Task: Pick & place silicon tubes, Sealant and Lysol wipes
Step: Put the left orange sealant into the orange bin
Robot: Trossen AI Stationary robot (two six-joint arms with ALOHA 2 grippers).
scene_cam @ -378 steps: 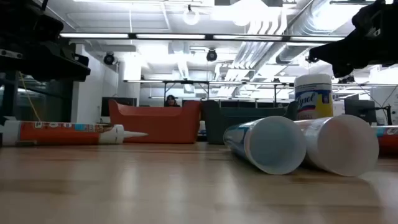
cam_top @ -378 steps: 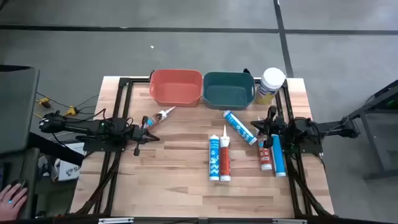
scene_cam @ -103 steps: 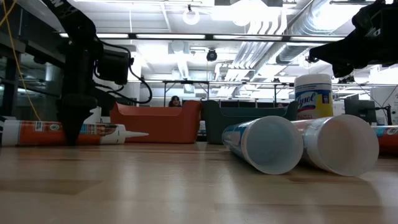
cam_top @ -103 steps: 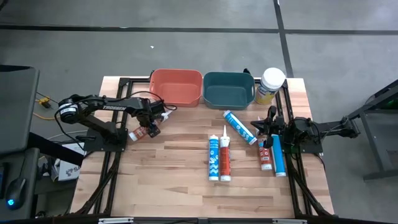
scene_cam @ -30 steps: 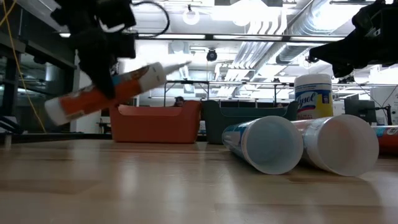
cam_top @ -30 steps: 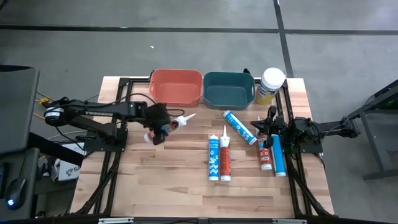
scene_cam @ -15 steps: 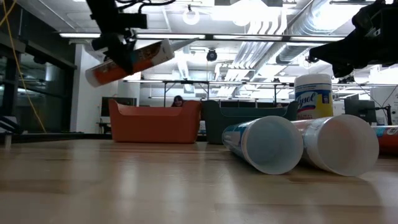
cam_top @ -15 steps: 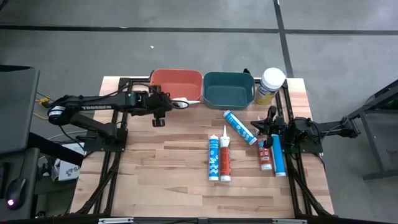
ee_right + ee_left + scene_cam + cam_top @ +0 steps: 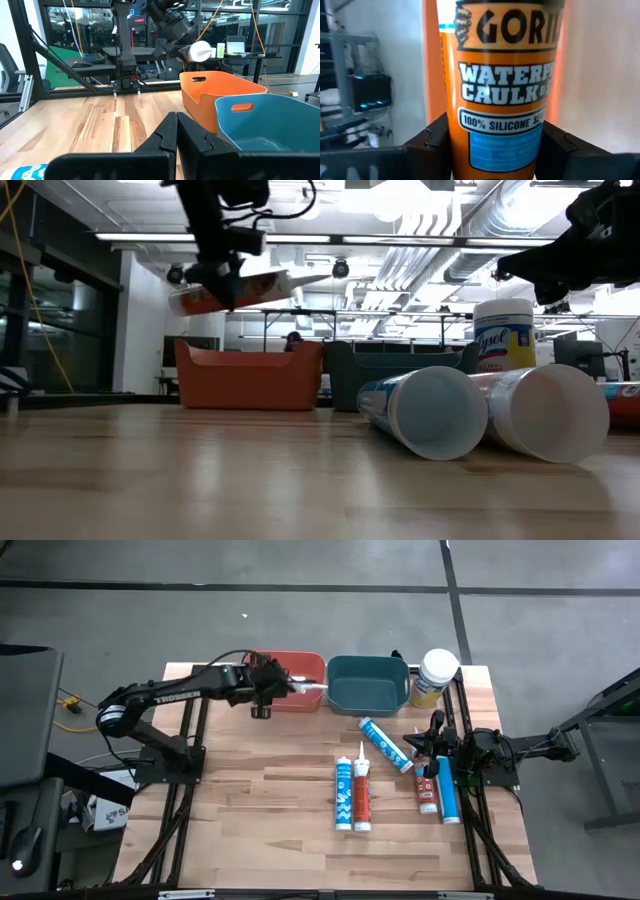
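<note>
The left end effector (image 9: 268, 683) hangs above the orange bin (image 9: 300, 700), clamped on an orange caulk tube (image 9: 232, 290). The tube lies nearly level in the air, its white nozzle reaching over toward the rim between the orange bin and the teal bin (image 9: 366, 684). In the left wrist view the dark fingers (image 9: 433, 142) press both sides of the tube's label, which reads waterproof caulk, 100% silicone.

The two bins stand side by side at the counter's (image 9: 260, 810) far edge, touching or nearly so. Just beside the teal bin, at the far right corner, the Lysol wipes (image 9: 436, 676) stand upright, white lid on.

Five more tubes lie on the counter. A blue tube (image 9: 384, 743) lies slanted just in front of the teal bin. Nearer the middle a blue-and-white tube (image 9: 343, 793) and a red tube (image 9: 361, 793) lie side by side, touching, nozzles toward the bins. At the right, a small red tube (image 9: 427, 792) and a long blue tube (image 9: 447, 790) lie under the right arm.

The right end effector (image 9: 432, 735) waits above those two, fingers pressed together and holding nothing, near the slanted blue tube's end.

In the low view a person (image 9: 292, 339) shows far off behind the orange bin.
</note>
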